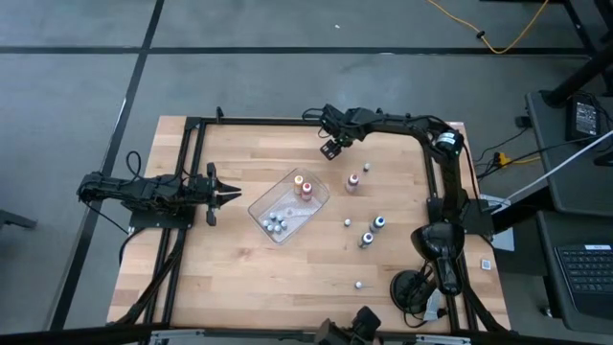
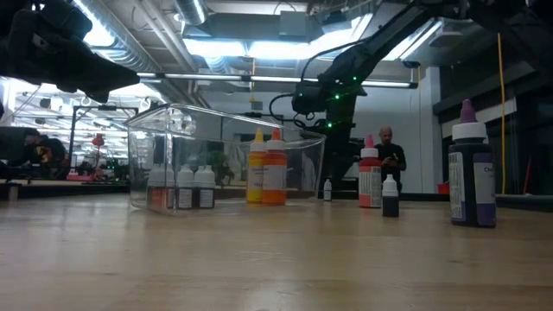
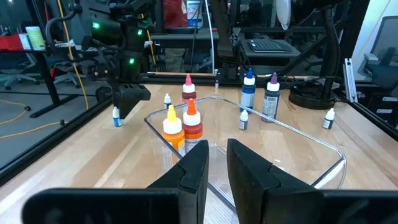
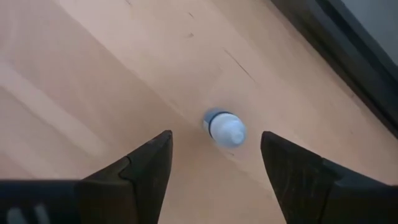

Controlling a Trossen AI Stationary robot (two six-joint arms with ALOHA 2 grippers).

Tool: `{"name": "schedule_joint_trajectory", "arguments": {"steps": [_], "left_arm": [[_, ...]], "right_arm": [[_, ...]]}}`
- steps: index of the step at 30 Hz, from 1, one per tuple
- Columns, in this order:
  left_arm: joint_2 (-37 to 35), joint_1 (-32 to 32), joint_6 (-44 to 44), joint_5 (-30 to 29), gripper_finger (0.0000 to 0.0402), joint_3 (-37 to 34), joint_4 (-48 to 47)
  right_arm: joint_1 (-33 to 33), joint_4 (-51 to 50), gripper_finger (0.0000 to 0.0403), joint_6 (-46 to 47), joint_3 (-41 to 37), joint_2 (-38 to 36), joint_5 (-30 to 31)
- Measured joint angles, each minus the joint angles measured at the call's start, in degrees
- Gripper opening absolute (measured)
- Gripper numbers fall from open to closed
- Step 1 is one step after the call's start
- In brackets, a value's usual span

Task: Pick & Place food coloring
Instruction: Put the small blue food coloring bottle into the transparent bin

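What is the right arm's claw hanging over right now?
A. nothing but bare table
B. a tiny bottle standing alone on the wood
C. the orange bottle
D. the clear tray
B: the right claw is open, with a tiny white-capped bottle on the table below it.

High view: looks straight down from above, far enough to take in the whole tabletop [image 1: 230, 278] and both arms.
Low view: sits at tabletop height, facing level across the wood toward the room; the clear tray [image 2: 225, 160] stands left of centre.
Left wrist view: looks forward over its own left gripper [image 3: 217, 163] at the frame's bottom, toward the tray and bottles.
Right wrist view: points steeply down, close to the wood, onto one small blue-and-white bottle [image 4: 225, 128].
Shared: high, low and left wrist views all show the tray.
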Motion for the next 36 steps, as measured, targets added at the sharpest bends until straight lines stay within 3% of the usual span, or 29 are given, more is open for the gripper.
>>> {"name": "schedule_joint_trajectory", "arguments": {"steps": [13, 32, 36], "left_arm": [[0.0, 0.0, 0.0, 0.0, 0.0052, 0.0, 0.0], [0.0, 0.0, 0.0, 0.0, 0.0052, 0.0, -0.02], [0.0, 0.02, 0.0, 0.0, 0.0053, 0.0, -0.01]], "right_arm": [[-0.24, 0.96, 0.0235, -3.9, -0.04, 0.64, 0.02], [-0.09, 1.28, 0.0058, -4.03, 0.01, 0.58, 0.05], [0.78, -0.55, 0.0051, -5.0, 0.02, 0.13, 0.09]]}}
